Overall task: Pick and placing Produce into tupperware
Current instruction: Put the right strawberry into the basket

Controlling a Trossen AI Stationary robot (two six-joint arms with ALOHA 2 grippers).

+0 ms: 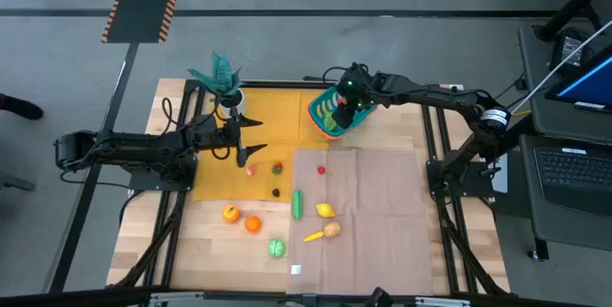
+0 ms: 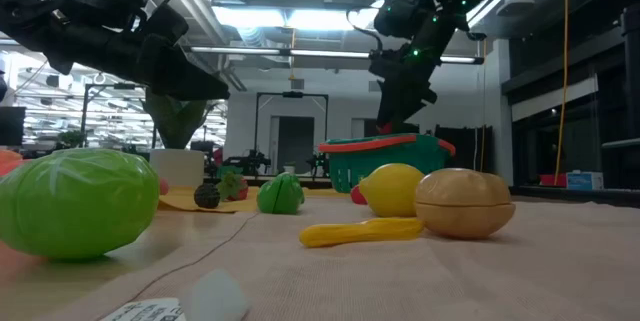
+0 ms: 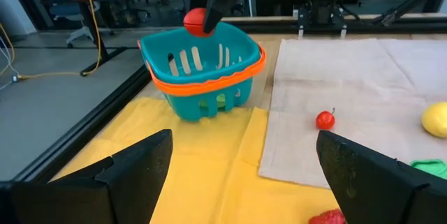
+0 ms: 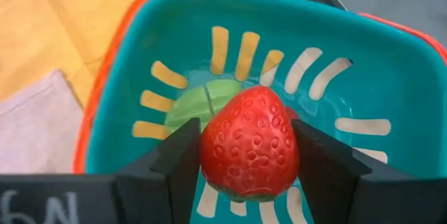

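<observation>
The teal tupperware (image 1: pixel 328 114) with an orange-red rim stands at the far edge of the yellow mat; a green piece (image 4: pixel 190 105) lies on its slotted bottom. My right gripper (image 4: pixel 248 161) hovers over its opening, shut on a red strawberry (image 4: pixel 250 144), which also shows in the left wrist view (image 3: pixel 196 21). My left gripper (image 1: pixel 251 141) is open above the yellow mat, left of the container, with nothing between its fingers. The other produce (image 1: pixel 297 203) lies loose on the mat, the cloth and the wood nearer the front. My right gripper pinches the strawberry across its broad middle (image 4: pixel 209 147), one finger on each side. The fingers come from above, pointing down into the container. The berry is lifted clear, above the container's bottom, with its narrow end pointing away from the wrist.
A teal potted plant in a white pot (image 1: pixel 224 79) stands at the mat's far left corner. On the table are a red berry (image 1: pixel 251 166), a cherry (image 1: pixel 321 167), a lemon (image 1: pixel 324 209), two oranges (image 1: pixel 241 218), a green piece (image 1: pixel 276 247), a yellow piece and a tan one (image 1: pixel 332 230).
</observation>
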